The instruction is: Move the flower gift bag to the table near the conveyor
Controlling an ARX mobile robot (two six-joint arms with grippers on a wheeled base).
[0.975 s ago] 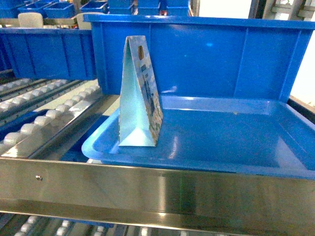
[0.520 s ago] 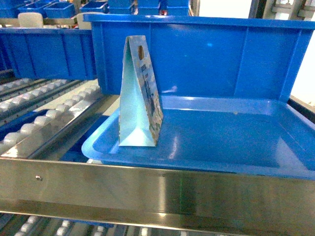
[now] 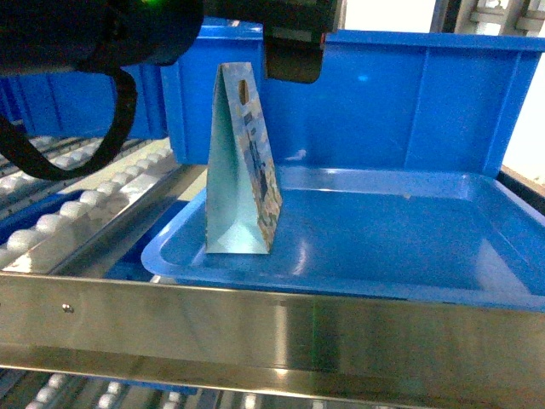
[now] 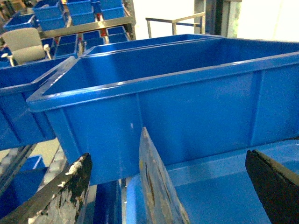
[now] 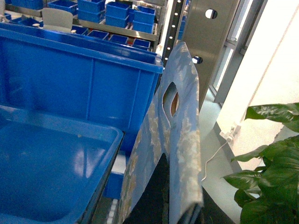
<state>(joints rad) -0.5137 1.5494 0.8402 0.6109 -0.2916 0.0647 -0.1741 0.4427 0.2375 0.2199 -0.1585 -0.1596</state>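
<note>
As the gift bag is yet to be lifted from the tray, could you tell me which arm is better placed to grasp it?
Left. The left claw, open, is nearing the gift bag. The right arm is absent from the head view, and another flowered bag crowds its wrist camera.

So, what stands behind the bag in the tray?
A big blue bin stands right behind the bag, at the far edge of the tray. The bag covers a strip of its wall, and the bin's floor is hidden.
</note>
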